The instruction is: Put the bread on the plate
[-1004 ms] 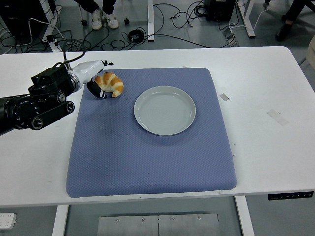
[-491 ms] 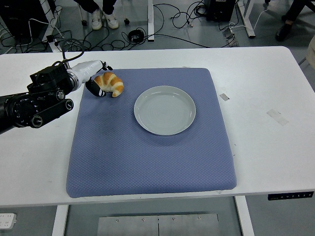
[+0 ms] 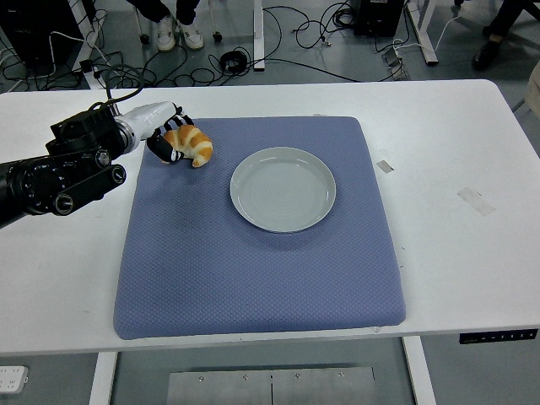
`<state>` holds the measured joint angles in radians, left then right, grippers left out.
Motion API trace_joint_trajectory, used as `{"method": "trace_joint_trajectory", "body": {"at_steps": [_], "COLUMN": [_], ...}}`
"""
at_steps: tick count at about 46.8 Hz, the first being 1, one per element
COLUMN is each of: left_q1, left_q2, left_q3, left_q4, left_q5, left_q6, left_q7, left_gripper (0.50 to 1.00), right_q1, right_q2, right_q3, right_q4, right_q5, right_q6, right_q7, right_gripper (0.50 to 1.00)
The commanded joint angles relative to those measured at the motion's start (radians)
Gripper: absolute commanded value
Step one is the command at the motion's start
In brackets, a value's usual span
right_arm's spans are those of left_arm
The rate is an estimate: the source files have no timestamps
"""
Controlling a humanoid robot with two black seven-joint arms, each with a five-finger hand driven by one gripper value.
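Observation:
A golden croissant (image 3: 194, 144) lies on the blue mat (image 3: 253, 270) near its far left corner. An empty grey plate (image 3: 283, 190) sits on the mat to the croissant's right, a short gap away. My left hand (image 3: 167, 137) comes in from the left edge, and its black fingers (image 3: 160, 150) are curled around the croissant's left end. The croissant still rests on the mat. The right arm is out of view.
The mat lies on a white table (image 3: 456, 169). Small tape marks (image 3: 475, 199) are on the table at the right. Cables and chair legs are on the floor beyond the far edge.
My left hand has barely moved, but its fingers have closed in on the croissant's left end. The croissant has barely shifted.

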<state>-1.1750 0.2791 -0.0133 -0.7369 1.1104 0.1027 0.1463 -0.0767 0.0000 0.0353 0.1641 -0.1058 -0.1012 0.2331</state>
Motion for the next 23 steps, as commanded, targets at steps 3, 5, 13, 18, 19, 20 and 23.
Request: {"method": "trace_joint_trajectory", "body": {"at_steps": [3, 5, 13, 18, 19, 20, 23], "left_q1": [0.000, -0.002, -0.020, -0.035, -0.038, -0.043, -0.052], "left_q2": [0.000, 0.002, 0.005, 0.002, 0.002, 0.000, -0.001], "left_q3": [-0.002, -0.008, -0.039, -0.043, -0.045, -0.050, -0.066], "left_q4": [0.001, 0.001, -0.001, -0.010, -0.013, -0.016, -0.030], "left_q5": [-0.001, -0.003, -0.021, -0.021, -0.021, -0.021, -0.021], "left_q6": [0.000, 0.000, -0.002, -0.015, -0.018, -0.021, -0.031], "left_q7": [-0.001, -0.001, -0.001, -0.001, -0.001, -0.001, -0.001], "left_gripper": [0.642, 0.631, 0.627, 0.628, 0.628, 0.628, 0.630], "right_q1": [0.000, 0.000, 0.000, 0.000, 0.000, 0.000, 0.000], "right_q2": [0.000, 0.000, 0.000, 0.000, 0.000, 0.000, 0.000], "right_q3": [0.000, 0.000, 0.000, 0.000, 0.000, 0.000, 0.000], "right_q4": [0.000, 0.000, 0.000, 0.000, 0.000, 0.000, 0.000], "right_q5": [0.000, 0.000, 0.000, 0.000, 0.000, 0.000, 0.000], "right_q6": [0.000, 0.000, 0.000, 0.000, 0.000, 0.000, 0.000], "right_q7": [0.000, 0.000, 0.000, 0.000, 0.000, 0.000, 0.000], "right_gripper": [1.000, 1.000, 1.000, 1.000, 1.000, 1.000, 1.000]}}
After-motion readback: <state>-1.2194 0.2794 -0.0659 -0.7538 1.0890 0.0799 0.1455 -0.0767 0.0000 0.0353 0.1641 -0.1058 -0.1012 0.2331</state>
